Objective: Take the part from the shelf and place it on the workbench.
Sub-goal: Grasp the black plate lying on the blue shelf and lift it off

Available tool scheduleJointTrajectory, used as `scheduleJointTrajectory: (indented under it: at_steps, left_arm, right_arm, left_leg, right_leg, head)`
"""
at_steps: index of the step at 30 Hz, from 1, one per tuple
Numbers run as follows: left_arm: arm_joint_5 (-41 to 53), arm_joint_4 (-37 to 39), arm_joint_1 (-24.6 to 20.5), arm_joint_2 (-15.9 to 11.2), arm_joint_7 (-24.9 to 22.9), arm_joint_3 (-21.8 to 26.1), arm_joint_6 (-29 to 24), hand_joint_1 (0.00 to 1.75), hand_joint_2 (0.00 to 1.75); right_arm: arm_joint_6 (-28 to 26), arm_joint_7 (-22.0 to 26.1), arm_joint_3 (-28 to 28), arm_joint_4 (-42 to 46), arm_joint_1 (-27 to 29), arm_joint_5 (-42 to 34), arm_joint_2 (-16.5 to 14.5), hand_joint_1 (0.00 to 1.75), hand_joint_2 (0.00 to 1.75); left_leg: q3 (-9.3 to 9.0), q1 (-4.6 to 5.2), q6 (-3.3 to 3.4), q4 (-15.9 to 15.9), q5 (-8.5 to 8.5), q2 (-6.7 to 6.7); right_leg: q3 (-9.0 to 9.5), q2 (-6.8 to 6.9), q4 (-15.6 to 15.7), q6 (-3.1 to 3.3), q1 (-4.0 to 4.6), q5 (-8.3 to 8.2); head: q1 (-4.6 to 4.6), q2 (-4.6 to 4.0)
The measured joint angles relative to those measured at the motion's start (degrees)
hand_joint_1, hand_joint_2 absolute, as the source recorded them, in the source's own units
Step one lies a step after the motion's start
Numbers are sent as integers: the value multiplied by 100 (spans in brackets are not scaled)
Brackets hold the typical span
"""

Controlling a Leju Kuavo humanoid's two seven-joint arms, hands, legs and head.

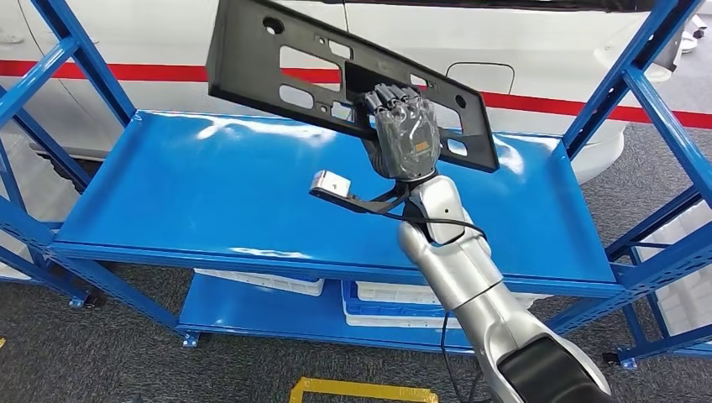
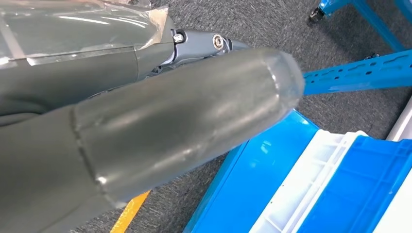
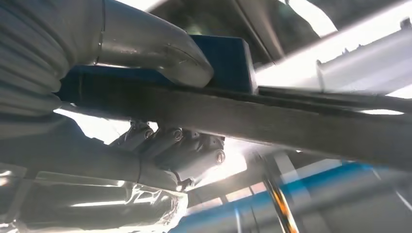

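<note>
Above the blue shelf point(image 1: 252, 193), your right robot hand point(image 1: 405, 130) is closed around the lower edge of the part point(image 1: 336, 75), fingers wrapped over the front face and, in the right wrist view, the thumb point(image 3: 160, 53) pressed on the opposite side of the rim. That pinch sits right of the part's middle, which is probably why the part hangs tilted, its long end cantilevered up and away from the hand. It is clear of the shelf deck, touching nothing but the hand, so you appear to be in the carry stage; the table is not yet reached.

You are holding a long, flat, dark plastic panel with rounded rectangular cut-outs and small mounting holes, thin at the edge.

Your left robot hand point(image 2: 145, 131) hangs low beside the shelf's lower level; whether it is spread or curled, you cannot tell.
</note>
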State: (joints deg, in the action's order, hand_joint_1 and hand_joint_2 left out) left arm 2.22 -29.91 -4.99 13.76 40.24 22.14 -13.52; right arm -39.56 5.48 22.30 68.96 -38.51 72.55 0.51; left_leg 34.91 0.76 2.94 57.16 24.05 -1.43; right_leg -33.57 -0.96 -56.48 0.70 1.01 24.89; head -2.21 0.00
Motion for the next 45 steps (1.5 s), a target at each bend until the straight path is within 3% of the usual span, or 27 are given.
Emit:
scheduleJointTrajectory:
  at_steps: [6,14,17,22,28,30,32,34,35,37,39,40,43,45]
  left_arm:
    - [-78,-154,52,51,0,-29,3,0,0]
    - [-51,-350,135,88,0,-109,-77,0,0]
    - [-12,-216,104,84,0,-112,-3,0,0]
    - [-185,383,-69,20,-18,-50,595,0,0]
    - [-220,923,-242,-73,-190,7,600,0,0]
    - [-218,1012,-274,-80,-207,13,625,0,0]
    - [-214,1080,-294,-87,-230,14,635,0,0]
    - [-210,1133,-299,-95,-254,16,667,0,0]
    - [-210,1152,-301,-98,-262,17,689,0,0]
    - [-211,1181,-310,-102,-272,21,722,0,0]
    - [-211,1197,-320,-110,-277,27,734,0,0]
    - [-211,1202,-323,-114,-278,31,735,0,0]
    - [-210,1215,-326,-123,-281,37,755,0,0]
    - [-204,1228,-325,-133,-288,37,824,0,0]
  right_arm:
    - [0,508,-40,685,-190,-128,-280,175,175]
    - [1,621,-43,813,-283,-349,-504,175,175]
    - [1,921,-102,865,-276,-871,-590,175,175]
    - [2,1362,-77,974,-262,-2599,-645,175,175]
    - [4,1379,97,1281,-141,-2967,-637,175,175]
    - [4,1352,133,1359,-131,-2994,-626,175,175]
    - [5,1278,179,1404,-112,-3035,-600,175,175]
    - [10,1188,234,1437,-72,-3068,-568,175,175]
    - [13,1150,258,1455,-55,-3076,-556,175,175]
    - [15,1095,291,1502,-41,-3086,-541,175,175]
    - [15,1076,313,1553,-39,-3086,-533,175,175]
    - [16,1075,323,1571,-39,-3087,-528,175,175]
    - [30,1055,355,1605,-36,-3100,-517,175,175]
    - [58,1000,386,1629,-41,-3125,-515,175,175]
  left_leg:
    - [-1,-2,0,-1,0,0]
    - [-3,-2,-1,0,-1,-1]
    - [-2,-1,0,0,-1,-1]
    - [3,12,11,11,9,-4]
    - [-36,8,88,-49,-33,18]
    - [-84,-28,126,-138,-93,43]
    - [-90,-40,139,-159,-110,68]
    - [-77,-52,126,-154,-116,91]
    - [-69,-67,112,-148,-121,99]
    - [-39,-106,49,-103,-120,102]
    - [18,-126,-49,-33,-111,93]
    - [49,-121,-92,10,-112,85]
    - [131,-143,-191,82,-119,62]
    - [255,-177,-254,335,133,84]
  right_leg:
    - [1,-1,0,1,2,0]
    - [2,0,0,1,2,0]
    - [2,0,0,1,0,0]
    - [2,0,6,-4,-10,-1]
    - [-11,-7,-14,-44,-24,11]
    - [-154,11,-348,-45,-27,217]
    - [-472,23,-1099,-42,-75,571]
    - [-706,27,-1679,-111,-141,759]
    - [-676,34,-1666,-182,-178,725]
    - [-271,70,-946,-354,-265,458]
    - [109,63,-292,-411,-288,245]
    - [171,46,-164,-388,-287,216]
    - [85,18,-188,-263,-302,188]
    - [21,26,-189,-154,-317,125]
  head:
    - [1,0]
    - [0,0]
    - [0,0]
    - [0,0]
    - [1,0]
    - [-8,0]
    - [-16,0]
    - [-17,0]
    - [-18,0]
    - [-20,0]
    - [-28,0]
    - [-31,0]
    - [-22,0]
    - [-14,0]
